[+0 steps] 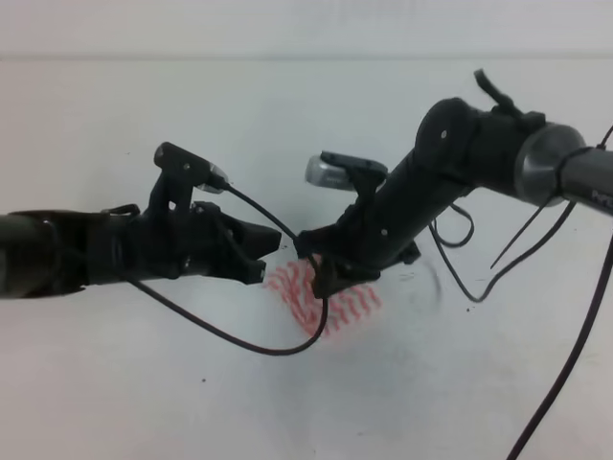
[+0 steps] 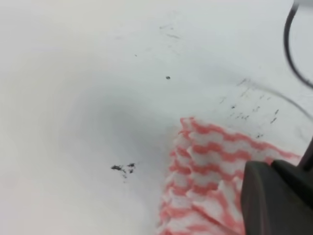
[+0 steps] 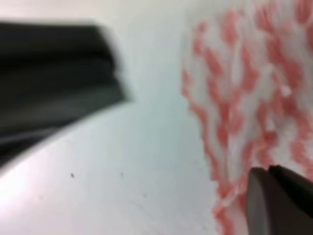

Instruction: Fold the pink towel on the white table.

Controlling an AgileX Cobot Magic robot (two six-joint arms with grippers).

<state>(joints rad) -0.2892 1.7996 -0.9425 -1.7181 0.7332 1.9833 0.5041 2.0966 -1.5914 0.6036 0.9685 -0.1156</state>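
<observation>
The pink towel (image 1: 347, 305) lies bunched into a small folded patch on the white table (image 1: 134, 383), near the middle. My left gripper (image 1: 267, 252) comes in from the left, its jaws apart, just left of the towel's edge. My right gripper (image 1: 317, 267) reaches down from the right over the towel's upper left part, jaws apart, with no cloth seen between them. The left wrist view shows the towel's corner (image 2: 210, 161) beside one dark finger (image 2: 276, 196). The right wrist view shows the towel (image 3: 244, 93) close up, blurred, beside one finger (image 3: 281, 200).
Black cables (image 1: 220, 331) hang from both arms and loop over the table near the towel. The table has small dark specks (image 2: 123, 168). A blurred dark shape (image 3: 54, 78), probably the left gripper, fills the upper left of the right wrist view.
</observation>
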